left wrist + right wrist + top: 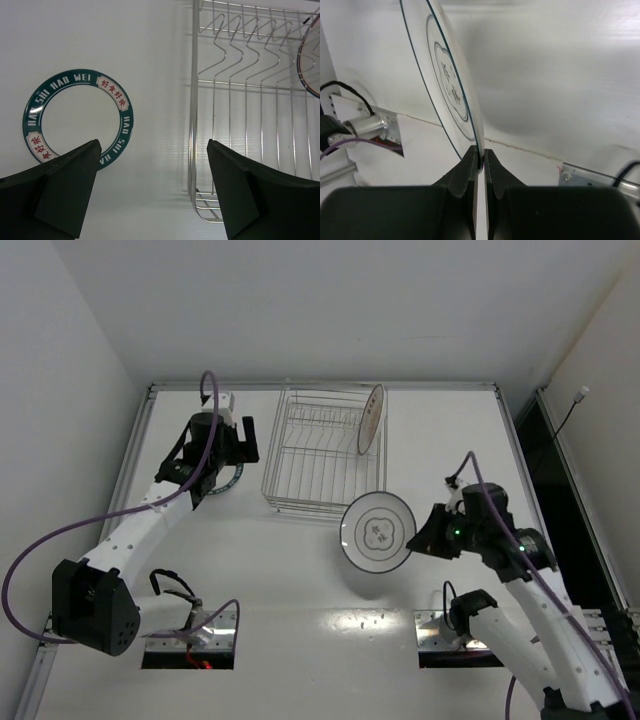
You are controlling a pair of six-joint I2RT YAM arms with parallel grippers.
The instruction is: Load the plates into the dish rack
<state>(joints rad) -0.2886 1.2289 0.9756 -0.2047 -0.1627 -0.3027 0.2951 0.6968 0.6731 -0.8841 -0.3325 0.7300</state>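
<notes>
The silver wire dish rack (325, 452) stands at the back middle of the table. One plate (371, 418) stands on edge in its right end. My right gripper (424, 536) is shut on the rim of the white plate with a thin dark ring and centre motif (378, 530), holding it tilted in the air in front of the rack; the wrist view shows the rim pinched between the fingers (479, 152). My left gripper (240, 442) is open and empty, hovering between the rack (192, 100) and the teal-rimmed plate (77, 120), which lies flat left of the rack.
Two metal mounting plates with openings (190, 635) (455, 630) and loose cables sit at the near edge. White walls close in the table on the left, back and right. A raised metal rim (135, 455) runs along the table's left side.
</notes>
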